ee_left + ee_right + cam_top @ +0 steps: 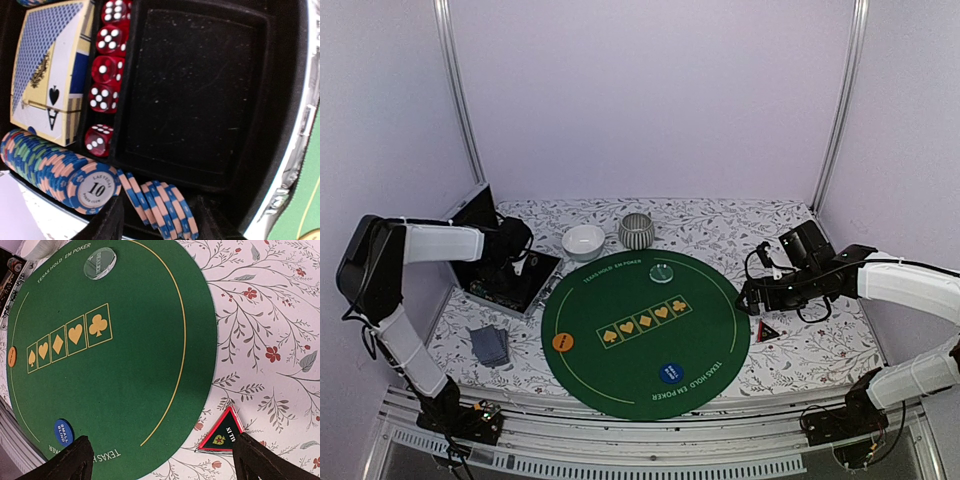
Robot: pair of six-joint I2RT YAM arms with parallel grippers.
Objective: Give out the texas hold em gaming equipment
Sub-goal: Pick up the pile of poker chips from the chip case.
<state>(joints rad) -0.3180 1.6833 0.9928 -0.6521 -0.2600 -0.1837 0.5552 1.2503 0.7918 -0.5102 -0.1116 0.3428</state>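
Floral counter (800, 350), round green mat (645, 330), open case (505, 275) at left. In case: left claw (157, 225) half-spread astride leaning striped poker chips (160, 205), grip impossible to tell. Near red-black triangle (221, 432), right claw (160, 460) spread wide. Chips likely stiff, slick; best pinched across stack's end faces.

Button discs (563, 342) on mat (710, 330), cards (488, 345) left, triangle (767, 331) right, bowls (584, 241) behind.

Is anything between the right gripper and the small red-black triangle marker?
Nothing visible: the small red-black triangle marker lies uncovered on the floral cloth beside the round green mat, close to the open right gripper.
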